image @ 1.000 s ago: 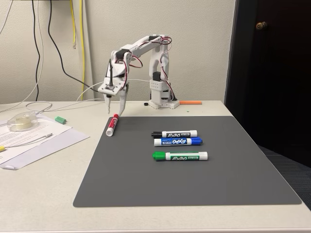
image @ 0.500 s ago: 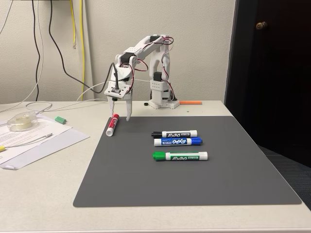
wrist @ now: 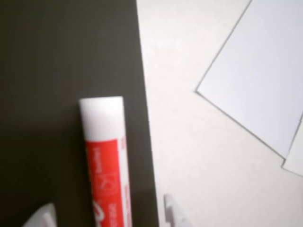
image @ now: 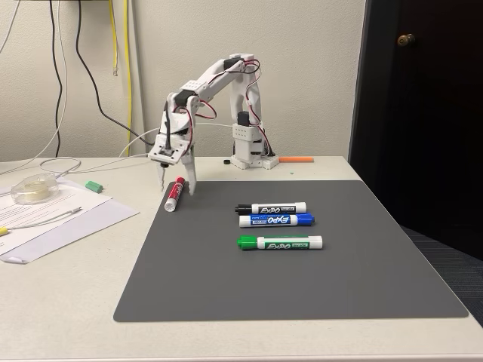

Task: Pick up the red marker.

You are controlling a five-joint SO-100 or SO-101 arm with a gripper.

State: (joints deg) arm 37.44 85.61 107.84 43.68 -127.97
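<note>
Pincer (image: pixel 173 185): spread open, empty, fingers pointing down astride the far end of the red marker (image: pixel 174 194) | Red marker: flat at the gray mat's (image: pixel 302 286) far-left corner, along its left edge | Wrist view: marker barrel (wrist: pixel 105 161) between both fingertips (wrist: pixel 171 208), mat edge beside it, white paper (wrist: pixel 265 75) on the tabletop (image: pixel 68 286) | Black, blue, green markers (image: pixel 279 242): mid-mat, close together.

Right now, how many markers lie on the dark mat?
4: red marker at the mat's left edge; black, blue and green stacked mid-mat.
</note>
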